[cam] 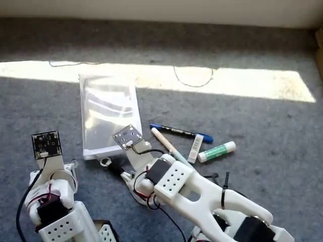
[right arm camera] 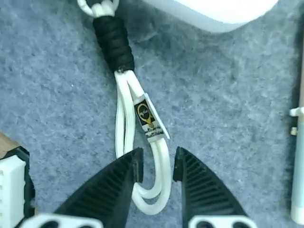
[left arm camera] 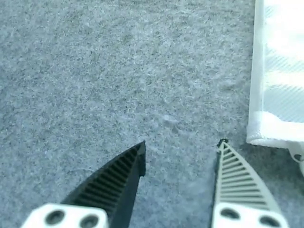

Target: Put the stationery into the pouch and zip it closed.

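Observation:
A translucent white pouch [cam: 108,113] lies flat on the grey carpet. Its zipper pull is a white cord loop [right arm camera: 124,123] with a black wrapped knot [right arm camera: 113,42] and a small tag [right arm camera: 149,121]. My right gripper [right arm camera: 156,164] is part open over that loop just off the pouch's near corner [cam: 118,170]. To the right lie a blue pen [cam: 179,132], a cream pen [cam: 165,142], a small white stick [cam: 196,147] and a green-and-white glue stick [cam: 217,151]. My left gripper [left arm camera: 183,145] stands open over bare carpet beside the pouch's edge [left arm camera: 278,95], holding nothing.
A thin wire [cam: 194,80] lies on the carpet in a sunlit strip beyond the pouch. The cream pen's end [right arm camera: 298,190] lies close to my right gripper. Open carpet spreads left of the pouch and at the far right.

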